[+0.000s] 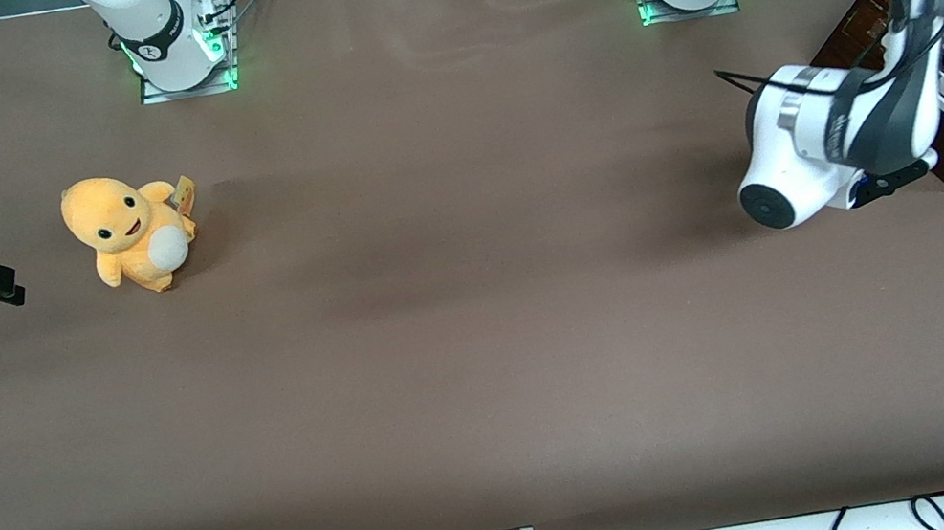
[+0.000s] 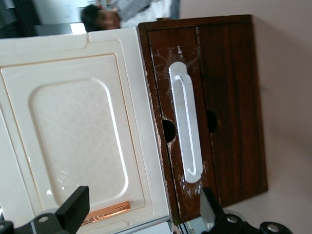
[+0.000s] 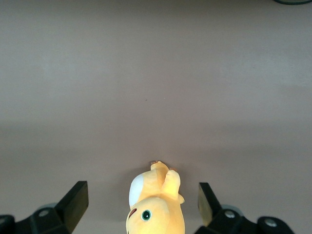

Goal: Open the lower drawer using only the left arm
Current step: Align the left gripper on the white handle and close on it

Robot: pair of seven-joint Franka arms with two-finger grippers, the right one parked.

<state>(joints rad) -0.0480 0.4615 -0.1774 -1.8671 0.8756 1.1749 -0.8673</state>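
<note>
Fingers of the left arm's hand are spread wide, gripping nothing, poised in front of the cabinet. Straight ahead lies the handle, its long axis crossing the gap between them; the lower drawer is shut.

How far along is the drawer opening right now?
Done: the left arm has reached the cabinet, and its tool hangs open in front of the drawer fronts. In hand: lining up on the lower drawer, not yet gripped. Left: catch the lower drawer by its finger hole and pull; both drawer fronts look shut, no pale inside showing.
</note>
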